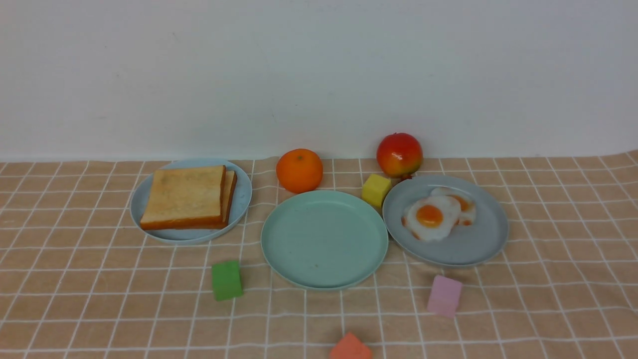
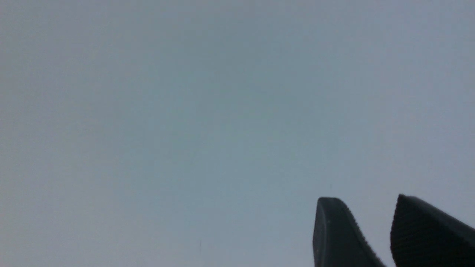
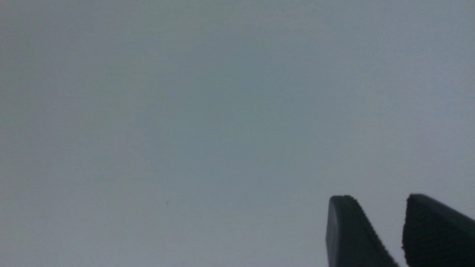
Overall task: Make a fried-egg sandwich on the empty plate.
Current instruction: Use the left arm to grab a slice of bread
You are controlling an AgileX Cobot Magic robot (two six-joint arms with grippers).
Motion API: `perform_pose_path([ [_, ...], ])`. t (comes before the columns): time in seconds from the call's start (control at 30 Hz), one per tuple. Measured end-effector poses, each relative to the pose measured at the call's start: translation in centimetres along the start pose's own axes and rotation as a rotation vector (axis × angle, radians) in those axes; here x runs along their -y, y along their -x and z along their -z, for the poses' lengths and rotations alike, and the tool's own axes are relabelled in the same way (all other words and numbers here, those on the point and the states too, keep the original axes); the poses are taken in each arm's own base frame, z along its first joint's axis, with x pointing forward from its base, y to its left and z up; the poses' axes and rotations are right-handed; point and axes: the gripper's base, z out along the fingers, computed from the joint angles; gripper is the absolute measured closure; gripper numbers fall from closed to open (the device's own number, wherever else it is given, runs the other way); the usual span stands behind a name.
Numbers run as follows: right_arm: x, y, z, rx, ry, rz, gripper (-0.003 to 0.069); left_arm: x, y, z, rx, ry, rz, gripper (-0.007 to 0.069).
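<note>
Peach-checked and cloth-covered, the bench (image 1: 548, 299) carries the mint-green plate (image 1: 324, 239) at its middle, bare. I see two toast slices (image 1: 183, 197) stacked on the light-blue plate (image 1: 241, 194) to its left, and two fried eggs (image 1: 431, 217) on the grey plate (image 1: 468, 249) to its right. My left claw (image 2: 365, 202) and right claw (image 3: 376, 200) each show tips slightly spread, pinching nothing, facing blank grey, so I cannot place them against the plate.
</note>
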Motion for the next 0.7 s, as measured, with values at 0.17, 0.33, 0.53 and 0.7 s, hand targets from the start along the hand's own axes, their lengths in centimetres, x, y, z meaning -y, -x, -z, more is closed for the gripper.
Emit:
perform_pose_path([
  [0.17, -1.8, 5.5, -4.5, -0.010, -0.007, -0.004, 0.0418, 2.4, 7.1, -4.0, 0.142, 0.020, 0.037, 0.0386],
  [0.33, -3.4, 10.3, -10.8, -0.118, -0.052, -0.008, 0.0418, 5.6, 13.2, -10.3, 0.031, 0.022, 0.118, 0.0386],
  [0.53, -2.8, 8.9, -15.5, -0.421, -0.179, -0.055, 0.0418, 6.1, 10.8, -16.7, -0.441, 0.103, 0.084, 0.0386],
  [0.7, -0.7, 3.3, -16.8, -0.768, -0.310, -0.021, 0.0418, 2.2, 1.7, -20.3, -0.887, 0.255, -0.049, 0.0386],
])
